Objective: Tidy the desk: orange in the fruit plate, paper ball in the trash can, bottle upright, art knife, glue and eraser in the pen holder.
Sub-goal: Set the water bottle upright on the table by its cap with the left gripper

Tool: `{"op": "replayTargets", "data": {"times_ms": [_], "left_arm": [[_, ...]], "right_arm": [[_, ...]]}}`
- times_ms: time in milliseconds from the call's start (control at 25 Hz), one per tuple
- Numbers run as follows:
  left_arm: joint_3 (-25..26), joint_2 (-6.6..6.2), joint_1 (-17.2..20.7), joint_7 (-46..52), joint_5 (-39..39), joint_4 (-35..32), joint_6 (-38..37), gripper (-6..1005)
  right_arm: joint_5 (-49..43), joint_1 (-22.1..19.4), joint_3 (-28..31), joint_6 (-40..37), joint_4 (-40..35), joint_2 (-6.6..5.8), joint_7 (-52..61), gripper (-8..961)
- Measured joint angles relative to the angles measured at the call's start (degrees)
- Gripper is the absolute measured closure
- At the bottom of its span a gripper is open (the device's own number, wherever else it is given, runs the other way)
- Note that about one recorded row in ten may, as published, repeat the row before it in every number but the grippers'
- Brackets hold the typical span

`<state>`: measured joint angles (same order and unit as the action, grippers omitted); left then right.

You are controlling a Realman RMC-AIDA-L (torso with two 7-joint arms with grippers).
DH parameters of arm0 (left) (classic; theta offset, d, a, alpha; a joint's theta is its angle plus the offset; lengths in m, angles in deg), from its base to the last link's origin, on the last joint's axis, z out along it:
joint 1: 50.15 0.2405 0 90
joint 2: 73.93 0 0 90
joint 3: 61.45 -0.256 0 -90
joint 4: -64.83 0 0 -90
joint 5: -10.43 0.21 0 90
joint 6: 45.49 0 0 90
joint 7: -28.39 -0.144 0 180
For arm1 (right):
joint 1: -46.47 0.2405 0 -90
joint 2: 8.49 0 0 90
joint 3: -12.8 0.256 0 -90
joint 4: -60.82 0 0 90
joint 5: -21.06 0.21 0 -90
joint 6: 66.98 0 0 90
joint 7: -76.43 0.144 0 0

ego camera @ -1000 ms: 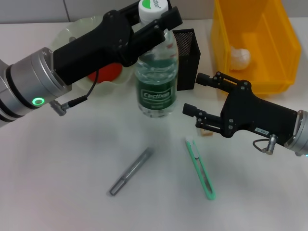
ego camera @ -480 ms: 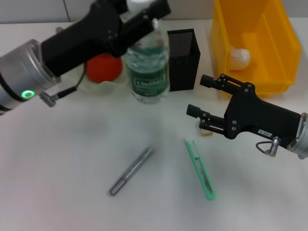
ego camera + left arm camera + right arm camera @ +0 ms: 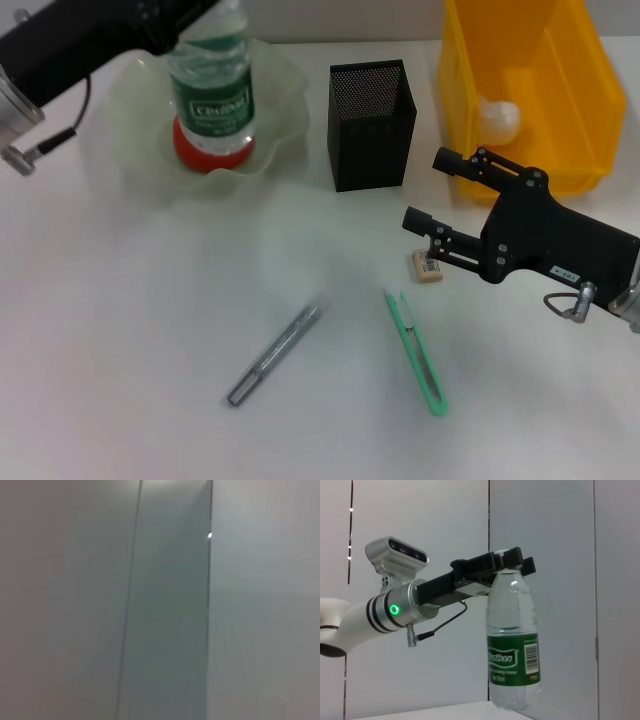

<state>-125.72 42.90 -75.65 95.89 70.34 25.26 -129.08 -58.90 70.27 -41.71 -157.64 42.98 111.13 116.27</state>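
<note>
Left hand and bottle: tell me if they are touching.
Touching. The right wrist view shows the left hand clamped on the bottle at its cap, holding it upright with no gap.

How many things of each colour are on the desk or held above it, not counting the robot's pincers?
Green: 3, the bottle with green label, the fruit plate, the art knife
Red: 1, the orange
Black: 1, the pen holder
Yellow: 1, the trash can
White: 1, the paper ball
Grey: 1, the glue
Beige: 1, the eraser
Total: 9
</note>
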Motion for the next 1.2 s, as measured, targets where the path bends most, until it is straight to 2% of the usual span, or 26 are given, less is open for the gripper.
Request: {"op": "replayTargets", "data": {"times_ms": [200,360,440,640,760,1200], "left_arm": [[3.8,0.33,-0.2,0.0,3.1,-2.5,4.3,551],[4.4,0.41,-0.3,-0.2,3.3,-2.7,5.4,551],[7.2,1.04,0.0,-1.4,3.5,-2.7,7.8,551],[9.1,1.51,0.4,-2.5,3.5,-2.7,8.2,551],[11.8,1.68,2.8,-2.8,3.2,-2.2,8.5,551],[13.8,1.77,4.7,-4.2,3.0,-0.8,9.9,554]], "right_arm": [[0.2,0.3,0.0,0.3,0.0,0.00,0.3,220],[0.7,0.3,0.0,0.3,0.0,0.05,0.3,221],[0.9,0.3,0.0,0.2,0.0,0.09,0.3,221],[0.9,0.6,-0.1,0.0,0.0,0.10,0.4,221],[0.9,1.1,-0.1,0.0,0.0,0.03,0.4,221],[0.9,1.8,-0.3,0.4,0.0,0.00,0.3,221]]}}
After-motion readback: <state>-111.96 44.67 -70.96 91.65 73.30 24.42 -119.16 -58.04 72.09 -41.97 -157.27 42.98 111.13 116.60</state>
